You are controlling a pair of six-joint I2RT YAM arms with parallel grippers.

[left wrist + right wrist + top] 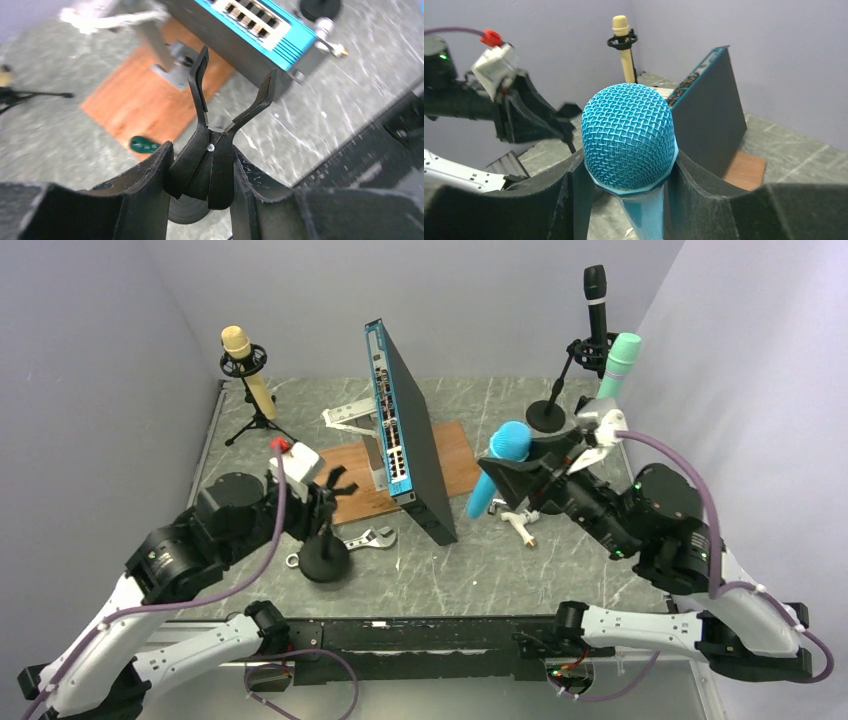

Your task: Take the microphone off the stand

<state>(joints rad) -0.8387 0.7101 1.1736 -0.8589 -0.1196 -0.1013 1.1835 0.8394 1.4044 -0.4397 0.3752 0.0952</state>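
Grey marbled table (470, 570), lilac walls (300, 300). My left tool (200, 160) clamps stand (324, 562) lower left, I reckon for steadying. My right tool (515, 475) grips blue microphone (628, 135) centre right, clear of stand.

Your blue microphone (493, 472) is off the stand (325, 545). It is held tilted right of centre, with its round mesh head up and farther away and its tapered handle slanting down toward the near left. The right gripper (505, 478) clamps it just below the head. The black stand is in the air at the near left with its round base off the table. Its forked clip (200, 85) is spread and empty, and the left gripper (202, 172) pinches the clip's neck.
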